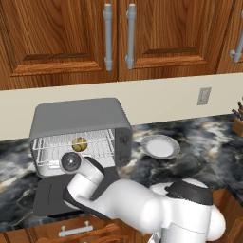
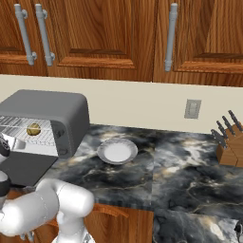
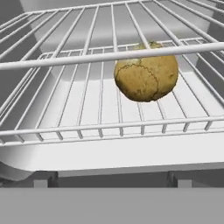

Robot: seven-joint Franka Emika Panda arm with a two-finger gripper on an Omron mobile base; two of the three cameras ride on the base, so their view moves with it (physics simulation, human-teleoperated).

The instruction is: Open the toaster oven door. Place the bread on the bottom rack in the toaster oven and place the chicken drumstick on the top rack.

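The grey toaster oven (image 1: pixel 78 114) stands on the counter at the left. Its dark door (image 1: pixel 47 199) lies folded down flat in front of it. Inside, the round yellowish bread (image 3: pixel 146 72) rests on the bottom rack (image 3: pixel 87 127), toward the right. The top rack (image 3: pixel 65 39) above it is bare, and its front bar crosses just before the roll. My arm's wrist (image 1: pixel 71 162) hangs over the open door at the oven's mouth. The gripper's fingers are hidden behind the arm. The chicken drumstick is out of view.
A bare white plate (image 1: pixel 160 145) sits on the dark marble counter just right of the oven. A wooden knife block (image 2: pixel 230 142) stands at the far right. Wooden wall cabinets (image 1: pixel 118 33) hang above, and a wall outlet (image 2: pixel 192 109) sits on the wall to the right of the plate.
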